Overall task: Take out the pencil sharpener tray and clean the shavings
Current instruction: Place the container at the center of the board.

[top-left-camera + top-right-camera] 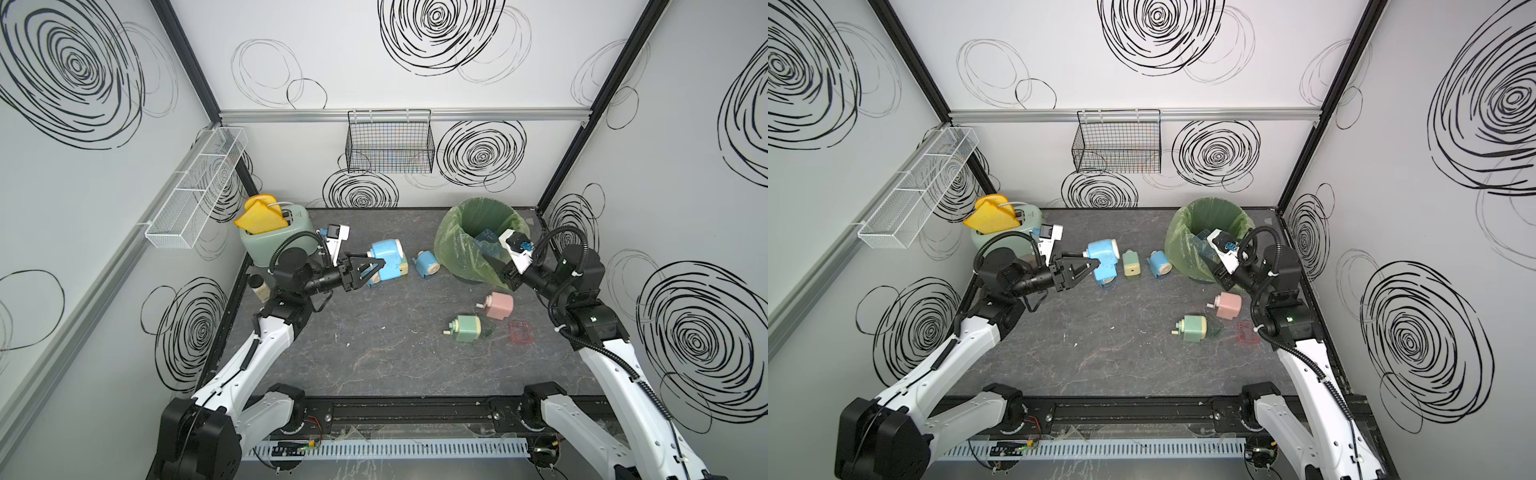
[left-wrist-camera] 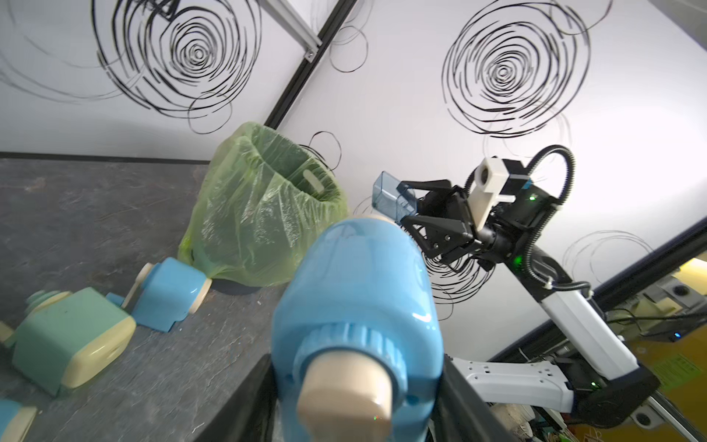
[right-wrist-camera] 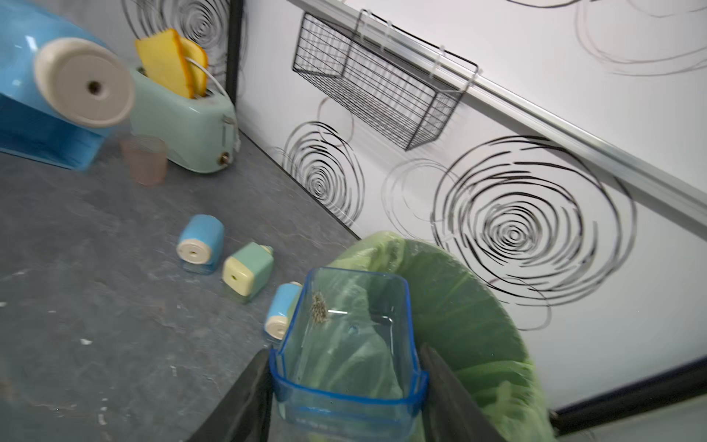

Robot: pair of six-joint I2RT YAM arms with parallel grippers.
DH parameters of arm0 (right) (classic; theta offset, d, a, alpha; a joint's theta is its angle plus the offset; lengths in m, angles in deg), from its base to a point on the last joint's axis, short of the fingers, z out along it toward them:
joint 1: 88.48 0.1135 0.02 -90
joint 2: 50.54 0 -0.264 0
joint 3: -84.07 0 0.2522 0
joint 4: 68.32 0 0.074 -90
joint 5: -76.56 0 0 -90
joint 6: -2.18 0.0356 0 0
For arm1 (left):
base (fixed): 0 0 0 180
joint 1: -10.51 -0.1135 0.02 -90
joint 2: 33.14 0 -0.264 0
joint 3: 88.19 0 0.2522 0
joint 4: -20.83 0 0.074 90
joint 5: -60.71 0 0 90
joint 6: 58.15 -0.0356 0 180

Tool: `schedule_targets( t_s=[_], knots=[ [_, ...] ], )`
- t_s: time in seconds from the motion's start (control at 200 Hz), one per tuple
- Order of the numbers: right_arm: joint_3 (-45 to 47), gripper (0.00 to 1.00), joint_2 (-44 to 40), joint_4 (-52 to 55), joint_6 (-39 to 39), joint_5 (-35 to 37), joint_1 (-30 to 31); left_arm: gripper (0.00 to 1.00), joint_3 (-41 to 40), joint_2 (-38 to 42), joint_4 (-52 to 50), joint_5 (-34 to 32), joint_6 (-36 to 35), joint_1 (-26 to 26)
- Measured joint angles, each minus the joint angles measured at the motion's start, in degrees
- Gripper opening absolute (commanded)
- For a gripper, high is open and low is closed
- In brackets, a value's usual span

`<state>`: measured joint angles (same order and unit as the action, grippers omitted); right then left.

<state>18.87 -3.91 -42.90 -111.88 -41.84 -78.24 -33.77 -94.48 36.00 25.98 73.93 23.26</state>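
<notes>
The blue sharpener (image 2: pixel 355 306) in my left jaws is glossy, smooth plastic with a matt cream knob (image 2: pixel 344 386). The tray (image 3: pixel 344 344) in my right jaws is clear, blue-tinted plastic. The bin liner (image 2: pixel 260 214) is thin, crinkled green plastic film. The tabletop (image 1: pixel 374 353) looks matt, stone-veined grey. The wall basket (image 1: pixel 390 145) is black metal wire.

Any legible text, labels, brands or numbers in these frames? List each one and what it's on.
No text can be read in any view.
Green sticker beyond the table edge, left wrist view: some print, too blurred to read.
</notes>
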Motion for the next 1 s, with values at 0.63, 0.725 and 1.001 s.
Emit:
schedule_targets(
  t_s=[0.63,0.725,1.001],
  knots=[
    [8.20,0.32,-5.38,-10.40,27.34,-40.72,0.20,0.29,-1.22,2.45,17.38,10.25,3.13,6.58],
    [9.09,0.32,-6.12,-10.62,29.16,-42.42,0.96,0.30,0.59,4.55,6.40,8.81,-6.62,9.75],
    [15.54,0.32,-10.71,-12.33,32.48,-43.69,4.66,0.29,1.77,8.44,-2.14,2.45,-17.77,15.41]
  ],
)
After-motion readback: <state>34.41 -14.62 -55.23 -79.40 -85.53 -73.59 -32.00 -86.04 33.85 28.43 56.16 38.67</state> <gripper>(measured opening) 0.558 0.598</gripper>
